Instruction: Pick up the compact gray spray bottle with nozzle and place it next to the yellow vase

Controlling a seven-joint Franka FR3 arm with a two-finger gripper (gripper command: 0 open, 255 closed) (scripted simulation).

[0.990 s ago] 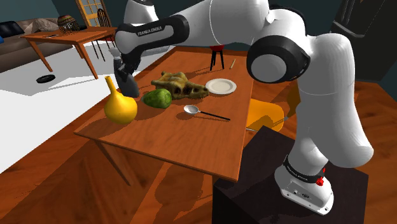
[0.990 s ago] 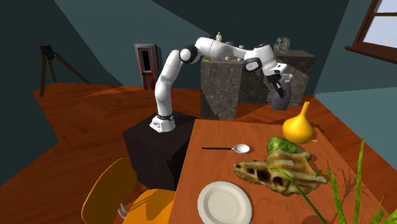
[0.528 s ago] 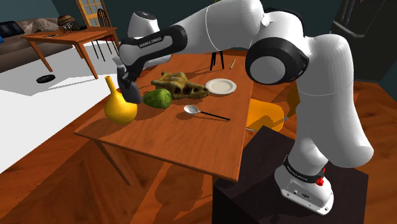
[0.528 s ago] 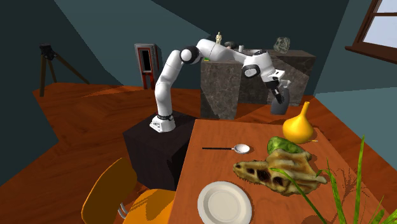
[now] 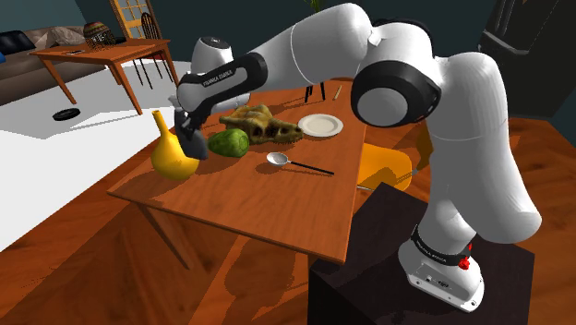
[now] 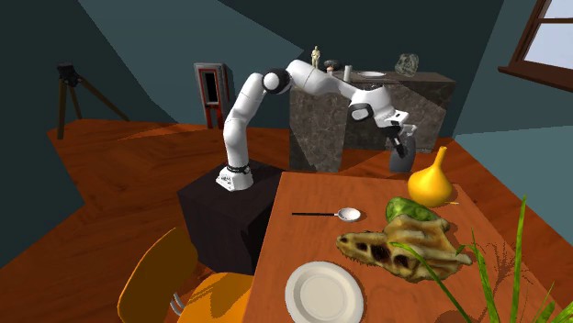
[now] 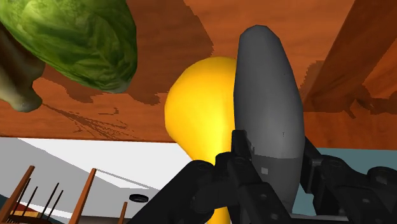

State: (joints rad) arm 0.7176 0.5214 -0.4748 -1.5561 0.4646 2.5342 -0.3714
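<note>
A smooth gray spray bottle (image 7: pixel 267 121) sits clasped between my black fingers (image 7: pixel 238 159), so my gripper (image 7: pixel 273 175) is shut on it. In the shoulder view the gripper (image 5: pixel 190 132) holds the bottle (image 5: pixel 196 146) low over the wooden table (image 5: pixel 249 208), right beside the yellow gourd-shaped vase (image 5: pixel 173 155) and on its green-ball side. The second exterior view shows the bottle (image 6: pixel 400 158) hanging just behind the vase (image 6: pixel 430 183) near the table's far end. Whether the bottle touches the tabletop I cannot tell.
A green leafy ball (image 5: pixel 228 142) lies close to the bottle, with a tan skull-like object (image 5: pixel 261 125) behind it. Farther along are a white plate (image 5: pixel 320 125) and a spoon (image 5: pixel 297 164). The table's edge runs just beyond the vase. An orange chair (image 5: pixel 383 166) stands by the stand.
The arm has carried the bottle downward, from above the vase's neck to low beside its body, near the tabletop. Nothing else moved.
</note>
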